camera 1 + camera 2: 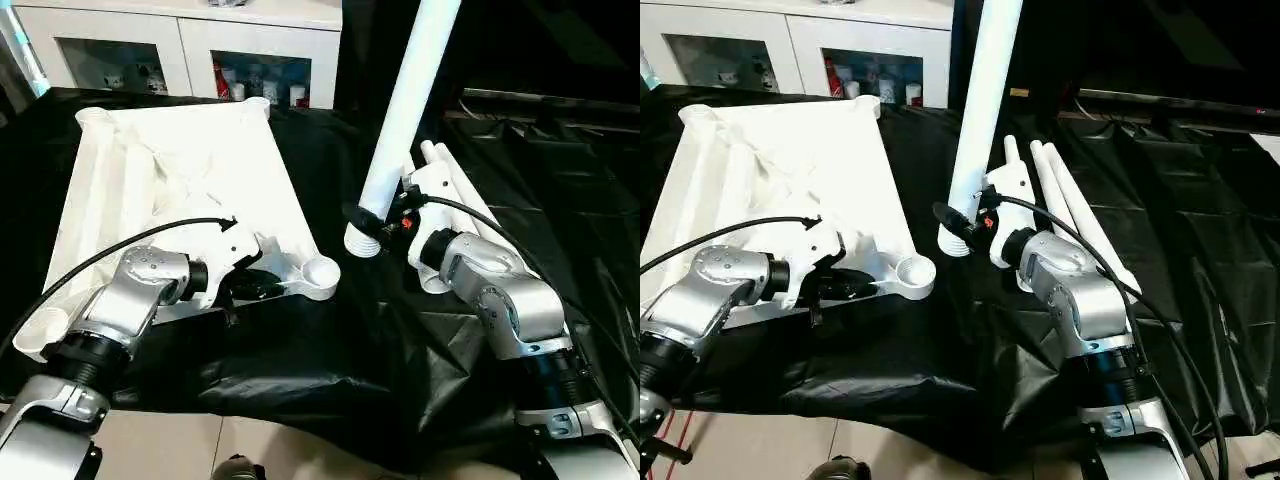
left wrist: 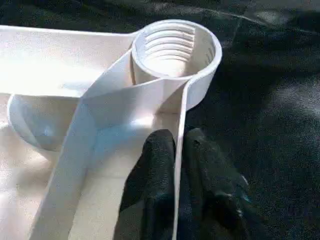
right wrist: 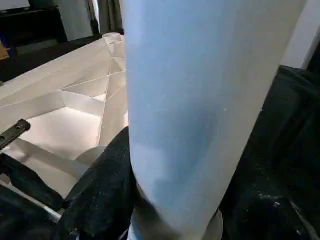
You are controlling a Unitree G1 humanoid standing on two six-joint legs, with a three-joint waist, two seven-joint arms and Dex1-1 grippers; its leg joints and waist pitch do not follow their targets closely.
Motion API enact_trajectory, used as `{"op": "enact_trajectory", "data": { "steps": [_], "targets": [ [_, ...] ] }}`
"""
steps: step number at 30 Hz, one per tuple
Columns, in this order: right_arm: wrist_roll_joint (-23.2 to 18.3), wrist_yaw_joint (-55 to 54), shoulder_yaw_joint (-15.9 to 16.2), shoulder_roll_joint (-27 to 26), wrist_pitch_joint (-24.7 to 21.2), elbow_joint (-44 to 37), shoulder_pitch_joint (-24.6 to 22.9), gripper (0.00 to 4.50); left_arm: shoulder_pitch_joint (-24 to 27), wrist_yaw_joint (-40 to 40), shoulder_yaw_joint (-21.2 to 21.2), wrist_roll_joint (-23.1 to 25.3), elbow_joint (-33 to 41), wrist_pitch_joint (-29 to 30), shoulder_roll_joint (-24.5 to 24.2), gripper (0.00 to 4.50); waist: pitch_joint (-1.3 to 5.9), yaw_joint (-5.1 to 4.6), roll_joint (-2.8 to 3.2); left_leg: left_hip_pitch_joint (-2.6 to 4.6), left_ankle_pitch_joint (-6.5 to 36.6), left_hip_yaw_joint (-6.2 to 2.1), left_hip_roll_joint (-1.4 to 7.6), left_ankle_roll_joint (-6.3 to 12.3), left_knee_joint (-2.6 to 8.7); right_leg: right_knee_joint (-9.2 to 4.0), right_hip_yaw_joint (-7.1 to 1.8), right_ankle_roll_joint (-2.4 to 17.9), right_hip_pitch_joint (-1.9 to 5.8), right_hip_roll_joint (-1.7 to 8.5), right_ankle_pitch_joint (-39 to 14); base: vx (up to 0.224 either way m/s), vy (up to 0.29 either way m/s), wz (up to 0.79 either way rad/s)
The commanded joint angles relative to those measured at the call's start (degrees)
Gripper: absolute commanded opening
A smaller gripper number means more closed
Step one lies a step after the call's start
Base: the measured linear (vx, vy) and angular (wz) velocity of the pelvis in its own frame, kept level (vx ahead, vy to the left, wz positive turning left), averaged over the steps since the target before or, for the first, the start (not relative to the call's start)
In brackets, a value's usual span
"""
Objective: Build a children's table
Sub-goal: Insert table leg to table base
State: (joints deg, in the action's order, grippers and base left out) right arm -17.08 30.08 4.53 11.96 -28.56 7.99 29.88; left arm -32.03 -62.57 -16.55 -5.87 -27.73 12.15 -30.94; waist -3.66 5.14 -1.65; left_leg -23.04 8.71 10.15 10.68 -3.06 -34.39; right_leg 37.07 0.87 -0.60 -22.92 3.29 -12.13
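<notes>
The children's table top [image 1: 180, 170] lies upside down on the black cloth, ribs facing up. My left gripper [image 1: 262, 285] pinches its thin near rim, one finger [image 2: 157, 160] inside the wall and one outside, just short of the threaded corner socket [image 2: 175, 50]. My right gripper [image 1: 385, 222] is shut on a long white leg [image 1: 405, 110] held nearly upright. The leg's threaded end [image 1: 362, 243] points down and hovers just right of that socket [image 1: 320, 272], apart from it. In the right wrist view the leg [image 3: 200, 100] stands close in front of the table top.
More white legs [image 1: 1070, 190] lie on the black cloth [image 1: 330, 350] behind my right arm. A white cabinet with glass doors [image 1: 200, 40] stands beyond the table top. Pale floor shows at the cloth's near edge.
</notes>
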Motion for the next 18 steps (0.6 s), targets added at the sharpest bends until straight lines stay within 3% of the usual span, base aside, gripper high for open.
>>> {"op": "enact_trajectory", "data": {
  "steps": [1,8,9,12,18],
  "targets": [
    [0.4,1.3,0.7,0.8,-1.0,-0.8,0.3,1.89,-0.6,-1.9,0.3,-0.6,0.8,-0.5,0.2,0.26,4.59,0.02,1.19,2.29,13.1,-0.63,1.96,-4.04,4.1,-3.89,-1.71,12.6,2.27,3.82,-0.7,0.0,0.0,0.0],
    [0.0,3.5,2.0,1.1,-1.8,1.0,0.5,1.89,0.7,-3.0,-1.4,1.0,1.7,-0.5,-0.4,0.0,4.52,0.02,1.21,2.25,12.9,-0.59,1.99,-3.56,4.09,-3.88,-1.7,12.9,2.27,3.86,-0.6,0.0,0.0,0.0],
    [-0.4,5.7,3.0,1.4,-2.9,2.0,1.1,1.89,0.8,-2.5,-2.0,1.8,1.7,-0.3,0.0,0.0,4.51,-0.02,0.93,2.25,13.1,-0.6,2.01,-3.53,4.11,-3.94,-1.7,12.9,2.33,3.89,-1.4,0.0,0.0,0.0],
    [0.0,8.4,4.9,1.8,-3.4,3.7,1.9,1.89,0.5,-1.6,-2.4,2.5,2.1,0.5,1.3,0.0,4.44,0.0,1.06,2.24,13.6,-0.61,2.1,-3.51,4.11,-4.05,-1.73,13.1,2.28,4.04,-2.4,0.0,0.0,0.0],
    [1.8,9.6,6.1,1.3,-1.6,8.8,3.5,1.89,-0.7,0.5,-2.0,1.5,3.5,2.5,5.0,0.0,4.47,0.39,0.73,2.22,12.5,-0.53,2.16,-3.05,3.97,-4.03,-1.73,13.6,2.23,4.16,-2.4,0.0,0.0,0.0]
  ]
}}
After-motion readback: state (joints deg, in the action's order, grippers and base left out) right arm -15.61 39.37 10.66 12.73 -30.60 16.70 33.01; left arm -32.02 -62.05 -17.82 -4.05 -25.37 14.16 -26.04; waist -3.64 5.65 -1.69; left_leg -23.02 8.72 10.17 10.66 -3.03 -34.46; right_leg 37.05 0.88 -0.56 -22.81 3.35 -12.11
